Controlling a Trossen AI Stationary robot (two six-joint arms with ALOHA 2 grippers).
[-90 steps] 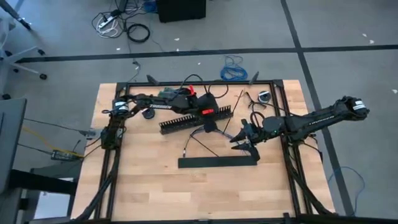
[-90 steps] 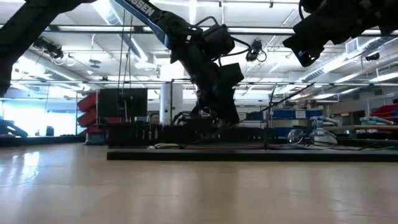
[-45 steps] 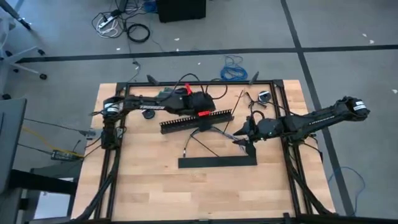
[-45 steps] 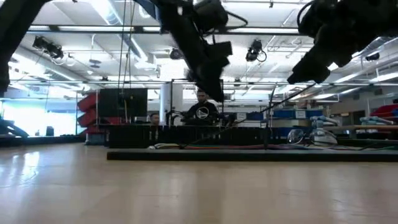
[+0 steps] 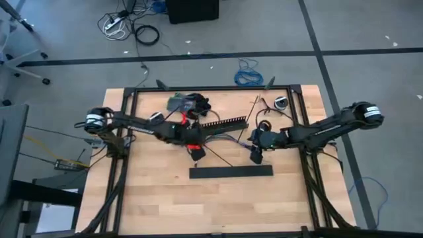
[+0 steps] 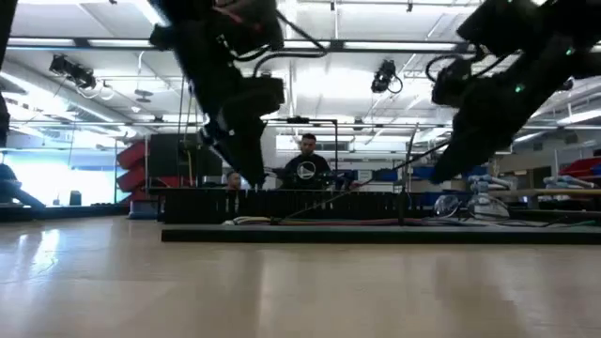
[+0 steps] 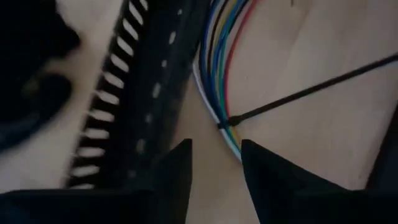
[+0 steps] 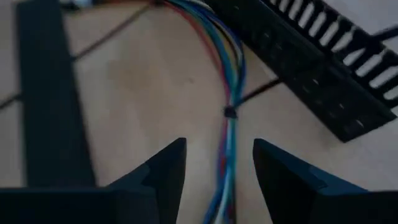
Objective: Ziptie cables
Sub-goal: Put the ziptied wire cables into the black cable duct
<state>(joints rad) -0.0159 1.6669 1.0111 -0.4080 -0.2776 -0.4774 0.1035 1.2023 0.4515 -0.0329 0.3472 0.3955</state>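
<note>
Wooden tabletop (image 5: 158, 198), both arms reached in over its middle.

Left gripper (image 7: 216, 163): fingers (image 7: 177, 163) spread apart, nothing between them. Just ahead of its tips lie the cables (image 7: 219, 68), a flat run of blue, green, yellow, red and white wires. One ziptie (image 7: 311, 90) is cinched round the bundle right in front of the gap, its black tail running off across the bare wood. Slotted cable duct (image 7: 134, 93) lies alongside the cables, touching or nearly so; can't tell which.

Right gripper (image 8: 217, 163): fingers (image 8: 165, 168) also apart and empty. The same bundle runs straight out from between its tips, with the black ziptie knot sitting a little ahead of the gap. Slotted duct is to one side of the wires, a wide flat black bar (image 8: 53, 93) to the other, well apart from them.

From overhead: the left gripper sits near the duct's end, the right gripper beyond the duct's opposite end, and the flat bar lies on the near side of both. Wires themselves can be made out there, curving between the grippers.

Level view across the tabletop: both grippers hang low over the duct and bar. A person (image 6: 307, 169) sits in the room behind the tabletop.
</note>
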